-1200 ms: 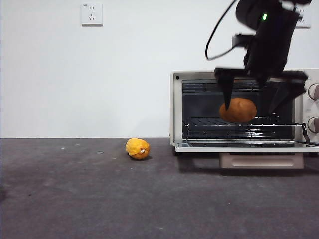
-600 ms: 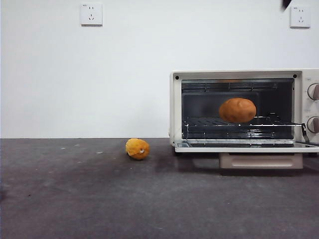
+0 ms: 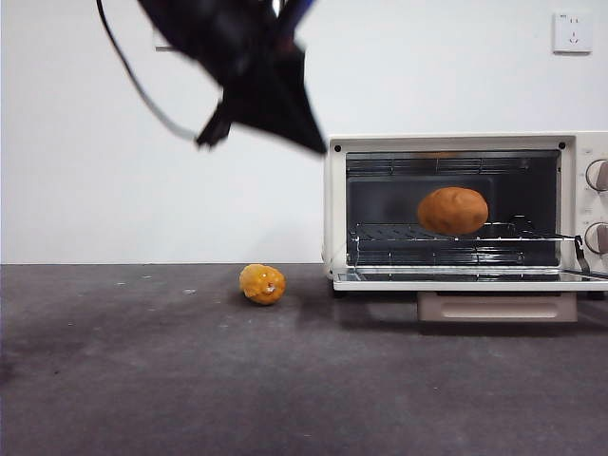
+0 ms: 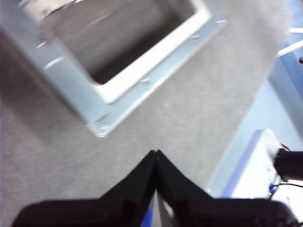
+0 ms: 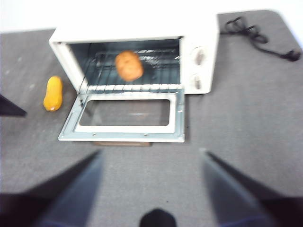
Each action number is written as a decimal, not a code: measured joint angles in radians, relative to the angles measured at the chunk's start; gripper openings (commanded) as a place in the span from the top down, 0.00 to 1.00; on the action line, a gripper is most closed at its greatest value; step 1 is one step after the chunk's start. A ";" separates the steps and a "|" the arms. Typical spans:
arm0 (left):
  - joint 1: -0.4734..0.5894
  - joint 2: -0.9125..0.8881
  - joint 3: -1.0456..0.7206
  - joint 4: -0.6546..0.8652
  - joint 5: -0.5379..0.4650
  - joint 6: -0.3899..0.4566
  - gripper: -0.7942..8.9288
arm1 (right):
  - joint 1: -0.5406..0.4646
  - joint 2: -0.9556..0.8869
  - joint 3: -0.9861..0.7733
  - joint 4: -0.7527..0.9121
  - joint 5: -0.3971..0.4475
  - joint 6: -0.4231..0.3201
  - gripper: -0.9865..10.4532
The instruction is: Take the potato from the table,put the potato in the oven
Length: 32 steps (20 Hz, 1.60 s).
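Inside the oven (image 3: 465, 209), the potato (image 3: 453, 210) is sitting on the wire rack (image 3: 446, 235), roughly midway across the cavity and well clear of both side walls. From the right wrist view the potato (image 5: 129, 65) is showing as a rounded orange-brown lump on that rack, behind the oven door (image 5: 125, 116), which is lying folded down flat toward the front, its glass pane framed in pale metal. Two round knobs (image 3: 598, 204) are standing one above the other on the oven's panel beside the cavity.

Nothing is gripping the potato. The right gripper (image 5: 151, 161) is hanging high over the table (image 3: 142, 370) in front of the door, its two jaws spread wide with only grey surface between them. The left gripper (image 4: 155, 158) is hovering above the table just beside a corner of the lowered door, and its jaws are pressed together into a single point, holding nothing. Across the front view, the blurred black arm (image 3: 252, 76) is reaching in from the top edge, left of the oven.

Left of the oven, a small bumpy yellow-orange fruit (image 3: 262, 284) is resting on the table, apart from the door. A black power cord (image 5: 255, 35) is lying curled on the table on the oven's knob side.
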 measured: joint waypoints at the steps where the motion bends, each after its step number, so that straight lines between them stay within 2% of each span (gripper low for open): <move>1: 0.011 0.034 0.000 0.000 0.000 -0.009 0.93 | 0.000 -0.019 0.000 -0.012 0.000 0.003 0.89; 11: 0.047 0.255 0.000 0.037 0.071 -0.129 0.93 | 0.000 -0.041 0.001 -0.058 0.002 0.014 0.92; 13: 0.047 0.274 0.000 0.077 0.098 -0.165 0.93 | 0.000 -0.041 0.001 -0.058 0.002 0.014 0.92; 21: 0.047 0.282 0.000 0.178 0.103 -0.319 0.93 | 0.000 -0.041 0.001 -0.059 0.002 0.014 0.92; 32: 0.040 0.329 0.000 0.188 0.101 -0.377 0.93 | 0.000 -0.041 0.001 -0.060 0.003 0.014 0.92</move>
